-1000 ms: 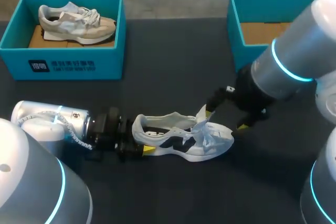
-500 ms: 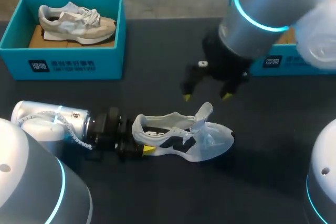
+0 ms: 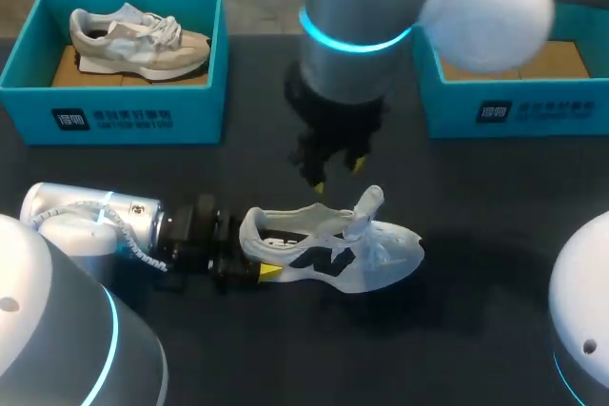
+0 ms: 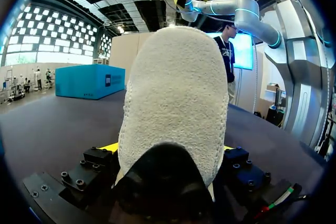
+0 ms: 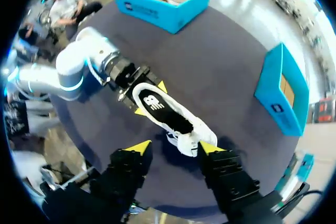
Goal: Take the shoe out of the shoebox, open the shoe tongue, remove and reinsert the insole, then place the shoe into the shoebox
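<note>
Left tool [image 3: 249,270] clamped on heel of white mesh sneaker w/ dark side logo [image 3: 328,249], lying on dark counter [image 3: 457,349], well apart from teal cardboard shoebox [image 3: 495,111]. Right tool [image 3: 338,176] half closed, empty, above collar. Tongue [image 3: 369,204] up, so prob. insole-removal step; next needs descent into opening, pinch on insole edge.

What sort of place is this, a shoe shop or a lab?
Probably a robot lab, not a shop: two robot arms at a dark table, the left tool gripping a white shoe by the heel, teal shoeboxes behind.
</note>
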